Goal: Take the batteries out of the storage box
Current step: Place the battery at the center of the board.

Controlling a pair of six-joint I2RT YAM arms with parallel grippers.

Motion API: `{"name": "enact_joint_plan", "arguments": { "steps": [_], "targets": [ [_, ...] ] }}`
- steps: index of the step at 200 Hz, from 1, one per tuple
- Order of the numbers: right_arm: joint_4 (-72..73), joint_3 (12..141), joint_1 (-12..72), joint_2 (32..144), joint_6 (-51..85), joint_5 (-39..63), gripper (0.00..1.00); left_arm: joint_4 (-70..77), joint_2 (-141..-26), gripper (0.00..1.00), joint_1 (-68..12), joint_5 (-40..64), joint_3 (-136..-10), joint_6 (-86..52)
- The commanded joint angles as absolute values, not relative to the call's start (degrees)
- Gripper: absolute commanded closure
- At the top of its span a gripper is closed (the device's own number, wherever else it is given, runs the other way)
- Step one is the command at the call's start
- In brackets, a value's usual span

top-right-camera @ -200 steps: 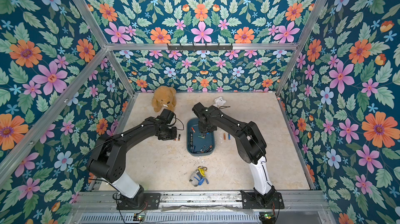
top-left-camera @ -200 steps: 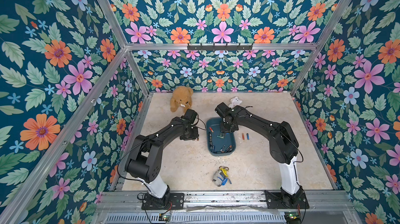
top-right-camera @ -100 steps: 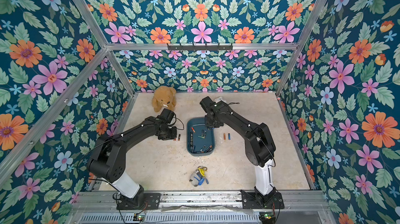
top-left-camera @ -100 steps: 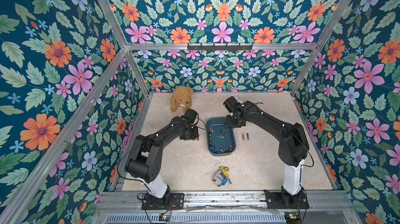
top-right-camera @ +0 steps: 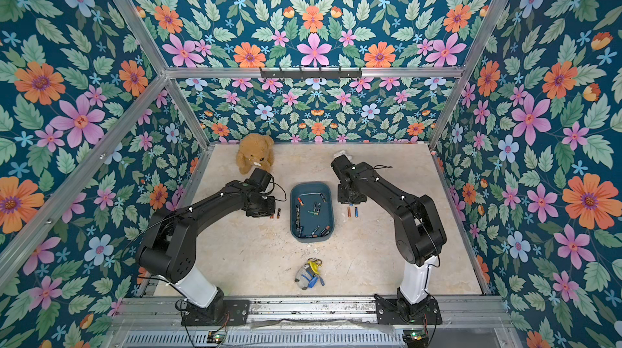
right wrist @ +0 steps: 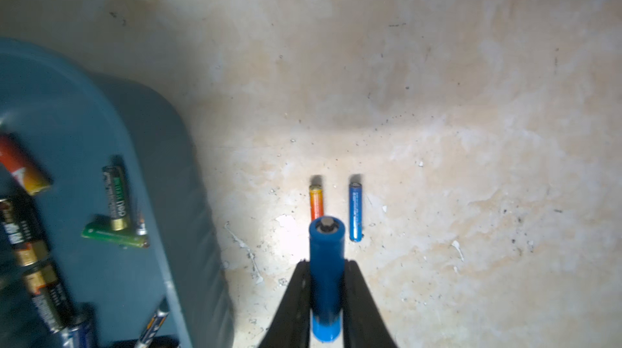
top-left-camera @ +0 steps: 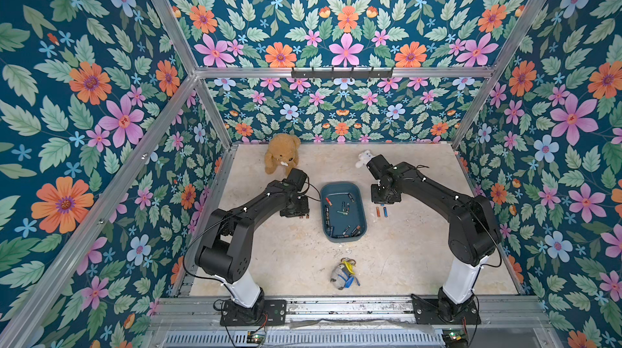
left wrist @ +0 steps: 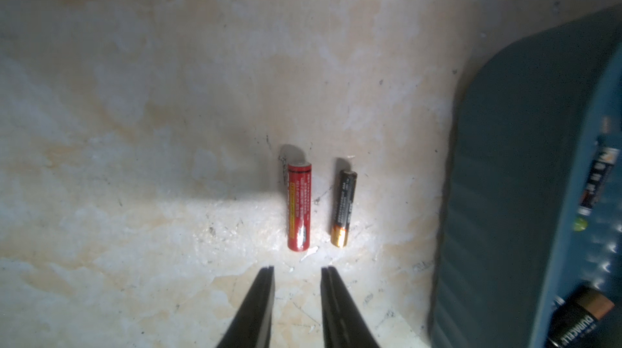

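Surface: mottled beige surface (top-left-camera: 404, 255)
Middle: dark teal plastic storage box (top-left-camera: 355, 216)
My left: red battery (left wrist: 299, 206), black copper-tipped battery (left wrist: 344, 208), brown plush teddy bear (top-left-camera: 282, 154)
My right: orange battery (right wrist: 316, 200), slim blue battery (right wrist: 355, 211), small white plush toy (top-left-camera: 364, 158)
Front: grey plush toy (top-left-camera: 341, 275)

Between the black fingertips of the right gripper (right wrist: 327, 264), a deep blue battery (right wrist: 326, 245) with a paler base; past them, an orange-yellow battery (right wrist: 316, 200) and a slim blue battery (right wrist: 355, 211). Ahead of the black fingertips of the left gripper (left wrist: 298, 269): a red battery (left wrist: 299, 206), a black copper-ended battery (left wrist: 343, 208), mottled cream table (left wrist: 134, 127), teal storage box (left wrist: 521, 195)
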State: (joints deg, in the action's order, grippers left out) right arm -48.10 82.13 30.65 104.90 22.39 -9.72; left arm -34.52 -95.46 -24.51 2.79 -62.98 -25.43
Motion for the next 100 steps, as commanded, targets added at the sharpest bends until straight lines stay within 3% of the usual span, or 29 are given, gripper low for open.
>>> {"name": "enact_joint_plan", "arguments": {
  "steps": [1, 100],
  "targets": [
    [-46.69, 80.27, 29.61, 103.76, 21.15, -10.81, 0.81, -35.51, -95.8, 0.7, -24.61, 2.2, -63.43, -25.49],
    [-42.29, 71.88, 25.6, 101.77, 17.67, -10.99, 0.81, -35.6, -96.2, 0.7, -24.87, 2.17, -63.22, -25.57]
  ]
}}
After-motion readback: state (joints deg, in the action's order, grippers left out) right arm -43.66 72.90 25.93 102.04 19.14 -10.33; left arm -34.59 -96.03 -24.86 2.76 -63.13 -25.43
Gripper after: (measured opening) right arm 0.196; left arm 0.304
